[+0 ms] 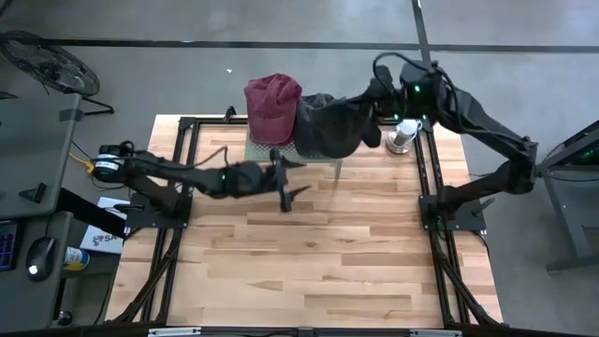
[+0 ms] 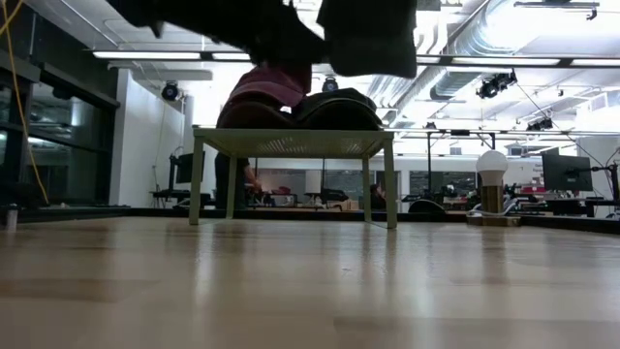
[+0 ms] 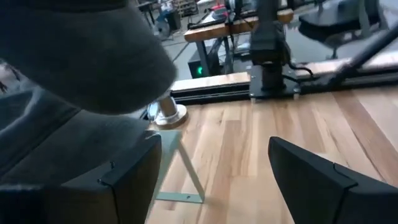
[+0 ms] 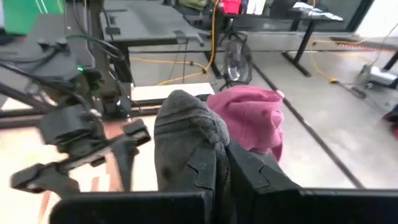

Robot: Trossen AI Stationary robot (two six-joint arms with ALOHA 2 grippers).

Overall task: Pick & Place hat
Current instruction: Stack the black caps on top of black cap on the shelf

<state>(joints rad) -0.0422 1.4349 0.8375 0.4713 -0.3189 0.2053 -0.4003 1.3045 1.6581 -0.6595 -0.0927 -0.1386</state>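
red hat, dark hat on stand, seemingly

High view straight down; low view level at tabletop; both share small stand.

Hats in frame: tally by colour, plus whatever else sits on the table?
Red hat: 1, on the small stand
Dark hats: 2, one pinched in the right gripper, hanging above the stand, one on the stand beside the red hat
Small stand: 1
White bulb-shaped object: 1, beside the stand
Total: 5
Left gripper is open, holding nothing.
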